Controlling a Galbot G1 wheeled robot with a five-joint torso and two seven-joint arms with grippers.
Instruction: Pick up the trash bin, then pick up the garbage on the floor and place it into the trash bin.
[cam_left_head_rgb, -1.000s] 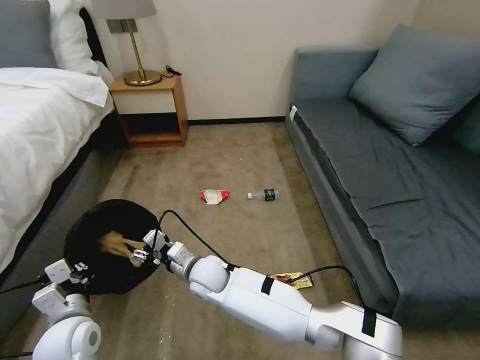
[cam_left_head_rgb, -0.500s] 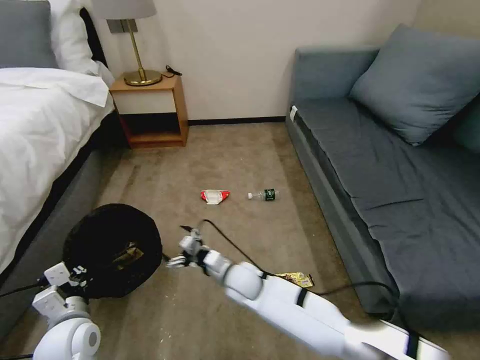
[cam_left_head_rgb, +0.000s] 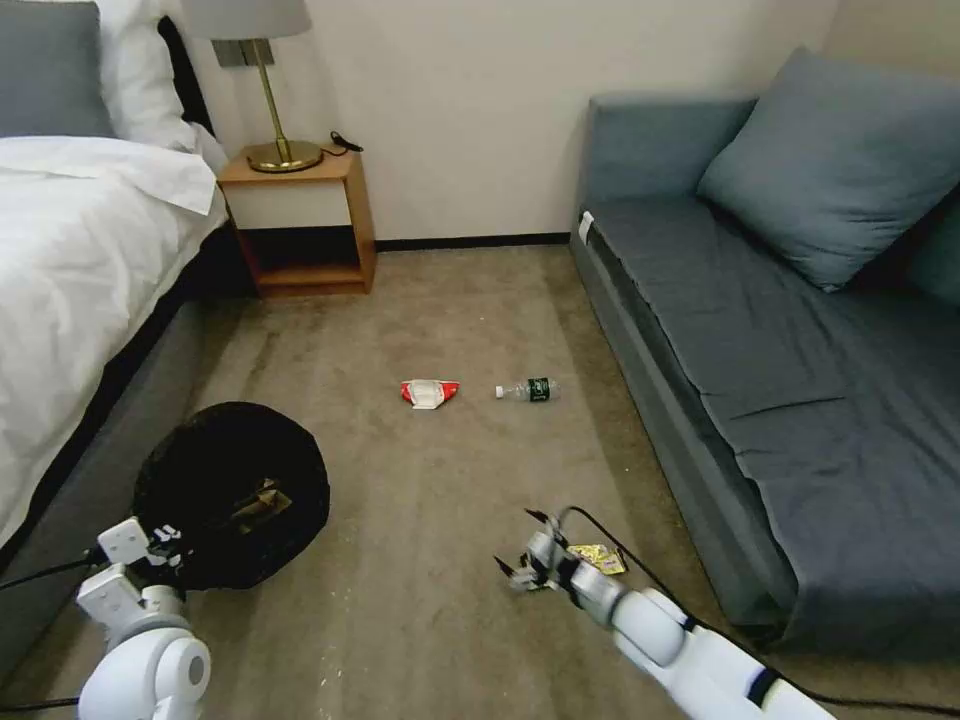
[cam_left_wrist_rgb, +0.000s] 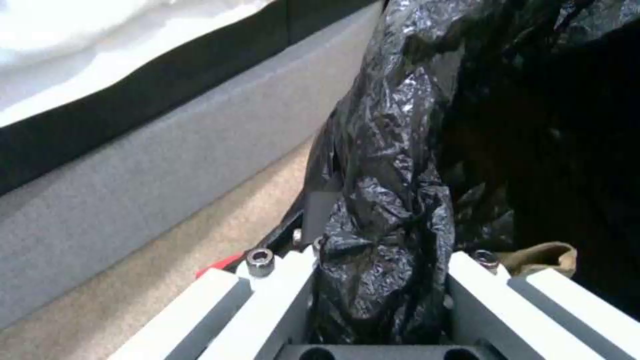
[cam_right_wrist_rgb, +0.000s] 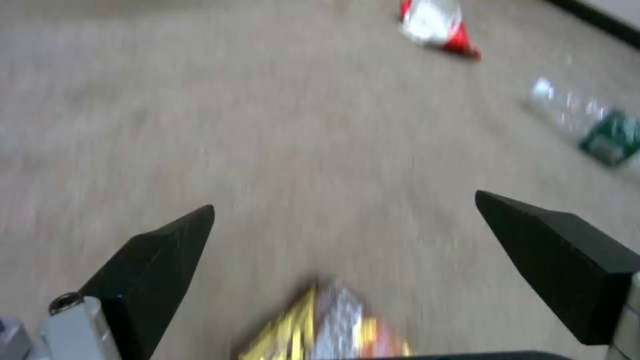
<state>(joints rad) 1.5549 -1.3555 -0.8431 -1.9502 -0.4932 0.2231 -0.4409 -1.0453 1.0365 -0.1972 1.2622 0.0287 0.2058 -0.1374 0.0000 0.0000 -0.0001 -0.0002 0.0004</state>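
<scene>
Black plastic lining of the bin is clamped in the left pincer at the rim, near the bed; a tan scrap is seen inside. Spread wide and empty, the right pincer is held low over the carpet, just beside the gold wrapper. Farther off, the red-and-white packet and the bottle are left lying near each other.
</scene>
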